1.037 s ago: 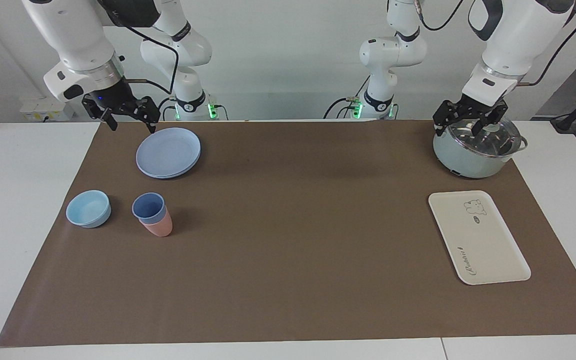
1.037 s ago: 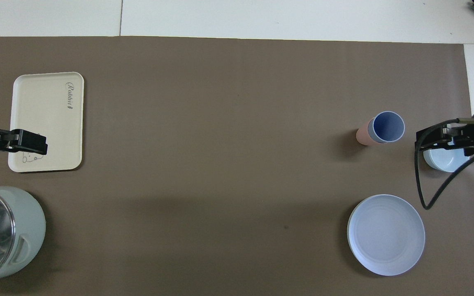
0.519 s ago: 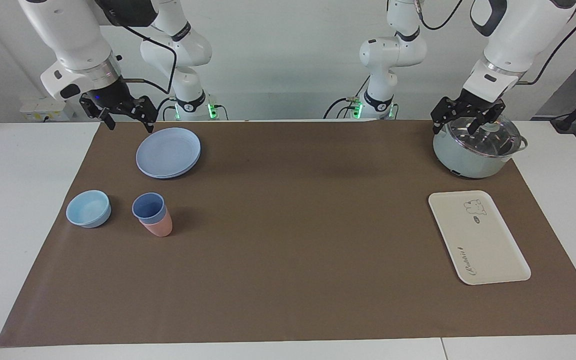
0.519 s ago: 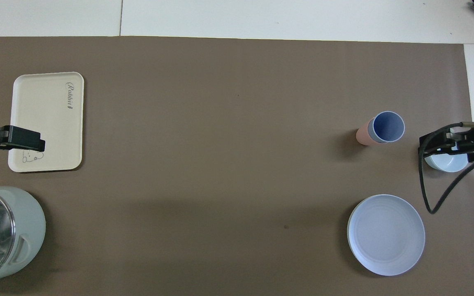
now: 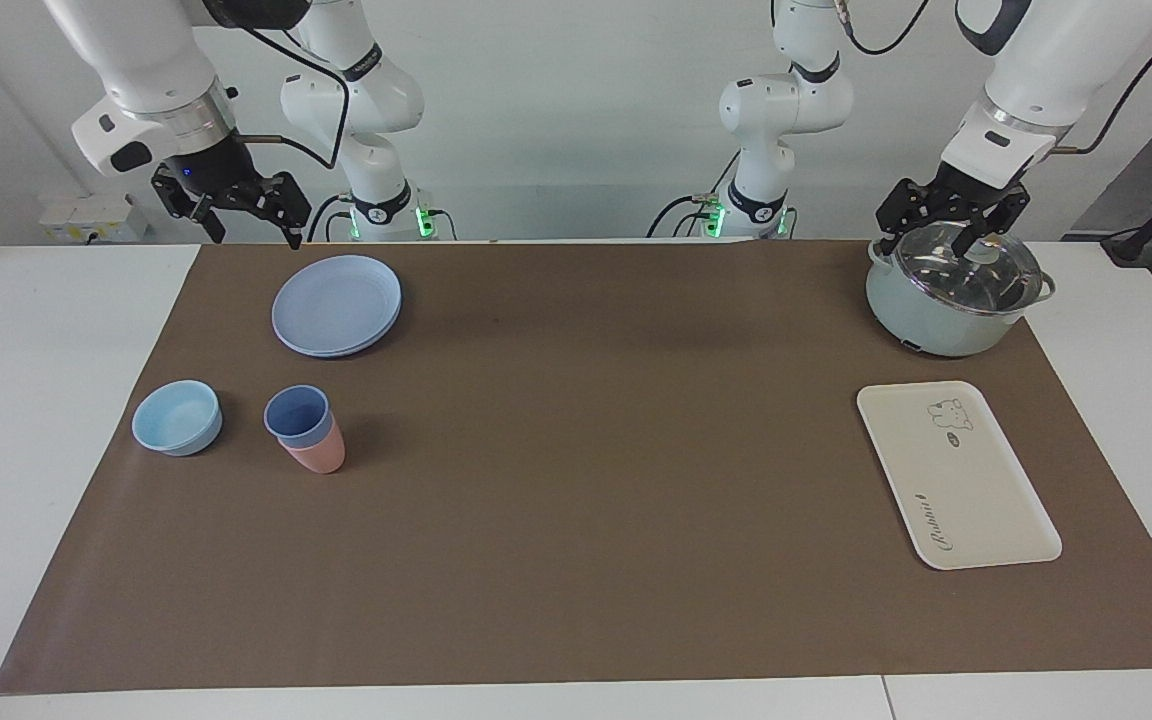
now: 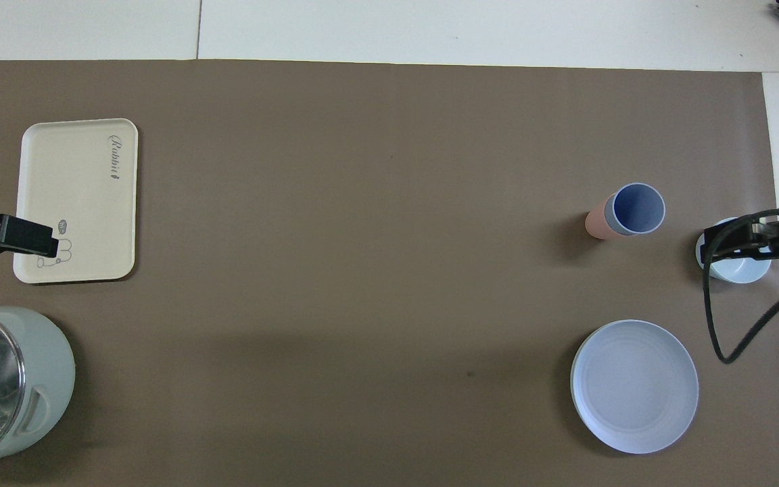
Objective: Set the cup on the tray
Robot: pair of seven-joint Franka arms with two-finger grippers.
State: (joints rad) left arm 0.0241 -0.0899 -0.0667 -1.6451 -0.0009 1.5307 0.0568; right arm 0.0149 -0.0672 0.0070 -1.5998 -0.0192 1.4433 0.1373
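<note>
The periwinkle-blue cup (image 5: 294,413) stands upright, nested in a salmon-pink tumbler (image 5: 318,455), on the brown mat toward the right arm's end; it also shows in the overhead view (image 6: 638,208). The cream-white tray (image 5: 956,480) with bear drawing and "Rabbit" lettering lies bare at the left arm's end, also in the overhead view (image 6: 78,182). My right gripper (image 5: 256,236) hangs open and empty in the air high over the area of the light-blue bowl and the cup. My left gripper (image 5: 939,238) hangs open and empty high over the tray's edge.
A light-blue bowl (image 5: 176,417) sits beside the cup toward the right arm's end of the table. Stacked blue plates (image 5: 336,303) lie nearer to the robots than the cup. A pale-green pot with glass lid (image 5: 951,300) stands nearer to the robots than the tray.
Both grippers have risen a little and drawn back toward their own ends of the table. The cup, tray and other things have not moved.
</note>
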